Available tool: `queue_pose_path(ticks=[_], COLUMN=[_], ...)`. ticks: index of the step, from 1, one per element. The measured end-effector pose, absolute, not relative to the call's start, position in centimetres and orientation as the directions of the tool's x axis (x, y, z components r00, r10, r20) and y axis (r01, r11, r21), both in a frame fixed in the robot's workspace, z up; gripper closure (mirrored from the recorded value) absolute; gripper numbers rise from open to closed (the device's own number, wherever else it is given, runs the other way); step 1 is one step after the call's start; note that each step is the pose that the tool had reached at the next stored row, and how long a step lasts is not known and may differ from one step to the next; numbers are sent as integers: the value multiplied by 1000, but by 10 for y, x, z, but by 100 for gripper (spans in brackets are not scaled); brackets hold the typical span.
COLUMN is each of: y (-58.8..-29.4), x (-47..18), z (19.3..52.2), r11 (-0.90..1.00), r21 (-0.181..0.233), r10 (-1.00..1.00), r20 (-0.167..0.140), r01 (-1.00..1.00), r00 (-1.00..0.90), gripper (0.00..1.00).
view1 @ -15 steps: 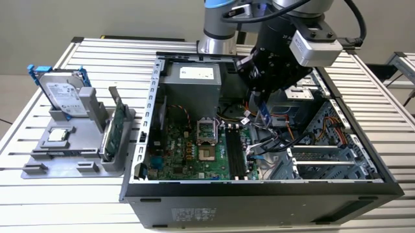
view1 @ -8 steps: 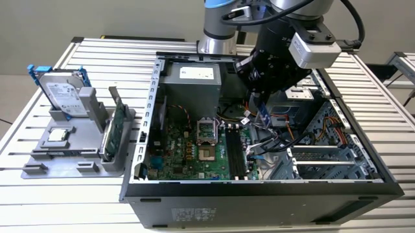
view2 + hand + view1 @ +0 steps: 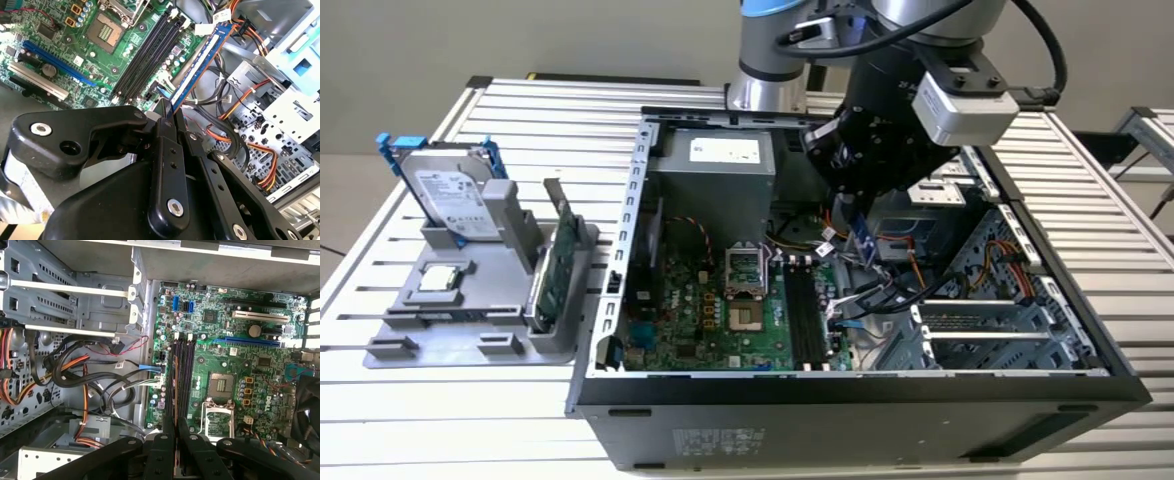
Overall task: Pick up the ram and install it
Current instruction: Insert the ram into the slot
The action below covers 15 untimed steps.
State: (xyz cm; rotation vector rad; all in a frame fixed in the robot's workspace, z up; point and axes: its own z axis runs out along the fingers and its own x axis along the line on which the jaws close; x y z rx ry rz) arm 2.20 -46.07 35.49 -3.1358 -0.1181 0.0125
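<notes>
Our gripper [image 3: 167,116] clamps one end of the ram [image 3: 200,65], near the memory slots [image 3: 145,55] at the motherboard's [image 3: 220,357] cable-side edge; we judge it light, stiff, fragile, best pinched by its edges.

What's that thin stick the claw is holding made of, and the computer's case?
The ram looks like rigid circuit board: thin, flat, straight, with a glossy blue face. The case looks like bare sheet metal, probably steel: dull grey, folded edges, punched holes.

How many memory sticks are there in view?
1. The ram is held in the gripper, above the motherboard inside the open computer case. More may be hidden.
</notes>
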Motion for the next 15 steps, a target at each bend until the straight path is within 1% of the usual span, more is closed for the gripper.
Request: queue_pose_path(ticks=[15], y=[-461], x=[22], z=[349], r11=[-997], r21=[-1], r10=[75], r20=[-8], r01=[75], r00=[997], gripper=[100])
